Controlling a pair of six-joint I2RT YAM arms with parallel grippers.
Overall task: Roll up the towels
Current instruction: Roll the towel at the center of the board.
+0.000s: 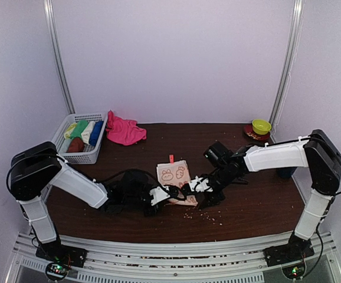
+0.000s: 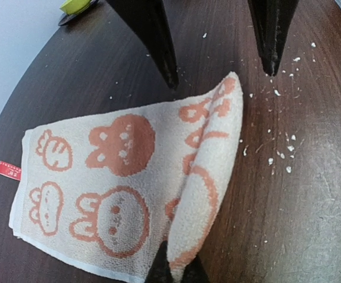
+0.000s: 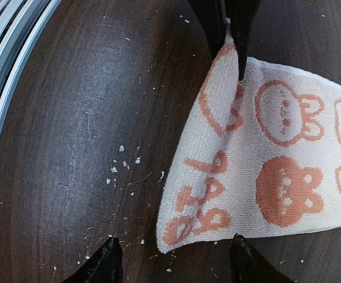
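A: So, what's on the left of the table (image 1: 259,200)?

B: From overhead I see a white mesh basket (image 1: 76,158) at the far left. It holds rolled towels (image 1: 79,128) in green, blue, cream and brown. A hot pink towel (image 1: 124,132) lies crumpled just to the right of it.

A: And the 1 you're working on?

B: The peach bunny-print towel (image 2: 111,177) lies mid-table, its near edge folded over onto itself. My left gripper (image 2: 176,272) is pinched tight on that fold.

A: Right side?

B: My right gripper (image 3: 173,259) has its 2 fingers (image 3: 105,262) spread apart. The towel's corner lies between them, ungripped. White crumbs (image 3: 123,162) dot the wood beside it, and a green bowl (image 1: 261,126) sits at the far right corner.
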